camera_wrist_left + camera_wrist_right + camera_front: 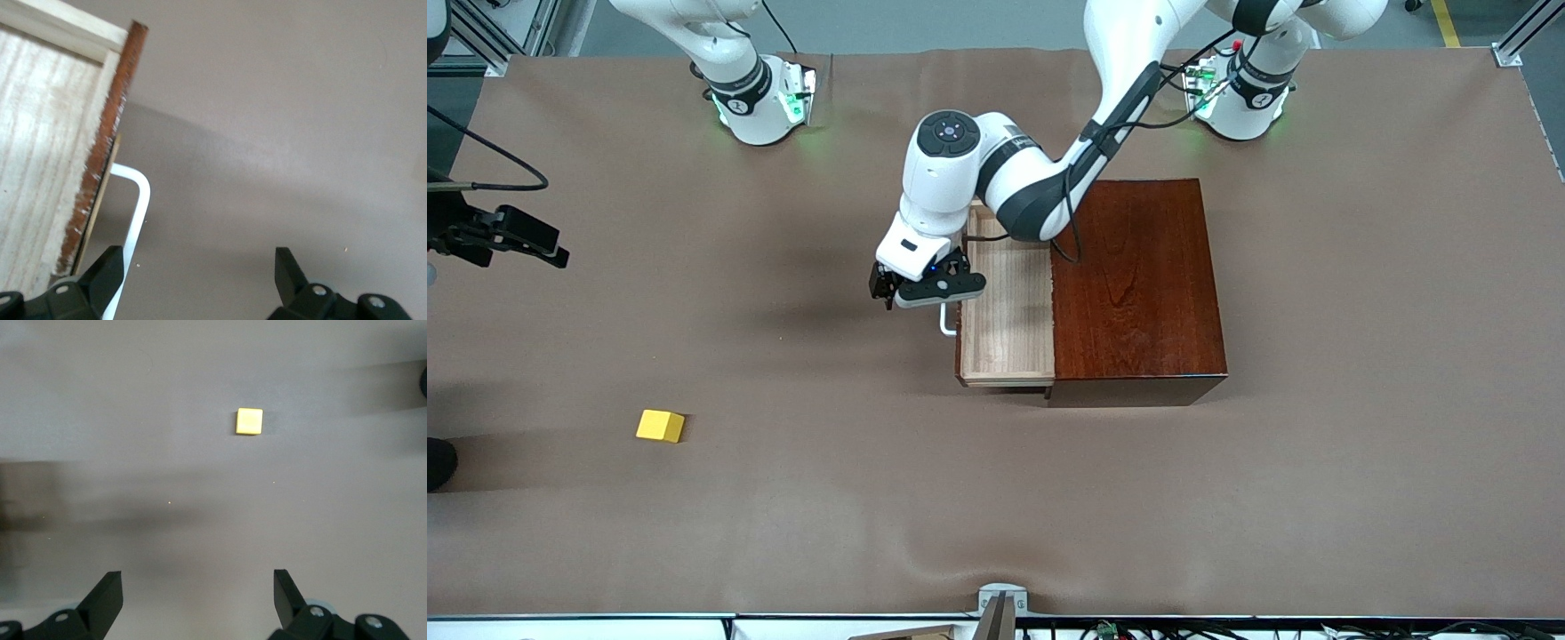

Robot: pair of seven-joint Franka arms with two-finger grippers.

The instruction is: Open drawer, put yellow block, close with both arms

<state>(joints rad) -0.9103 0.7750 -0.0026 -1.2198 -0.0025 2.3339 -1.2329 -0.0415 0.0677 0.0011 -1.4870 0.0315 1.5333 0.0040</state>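
Observation:
The drawer (pixel 1007 311) is pulled out of the dark red-brown box (pixel 1134 284), and its pale tray (pixel 47 133) holds nothing. My left gripper (pixel 916 286) (pixel 198 252) hangs open just beside the white handle (pixel 946 322) (pixel 137 200), over bare table, gripping nothing. The yellow block (pixel 660 426) (pixel 249 421) lies on the table toward the right arm's end, nearer the front camera than the box. My right gripper (pixel 543 249) (pixel 197 577) is open and empty, high over the table at the right arm's end, apart from the block.
Brown cloth (pixel 996 498) covers the whole table. Both arm bases (pixel 760 98) (pixel 1240 89) stand along the edge farthest from the front camera. The left arm's forearm (pixel 1049 191) crosses above the box's corner and the drawer.

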